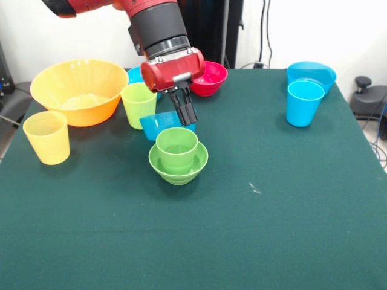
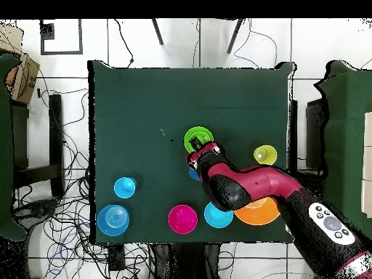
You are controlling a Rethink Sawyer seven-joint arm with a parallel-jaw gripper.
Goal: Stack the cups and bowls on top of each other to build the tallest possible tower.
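Black jaws nearly together over green cup and bowl [image 1: 160, 124]

Red-and-black Sawyer arm [image 1: 151, 24] with a glossy black cylindrical wrist ringed in silver, a rounded red housing [image 1: 173, 69] beneath it carrying a small grey plate, two short black fingers [image 1: 184, 109] below, and a grey button panel [image 2: 327, 220] near the base.
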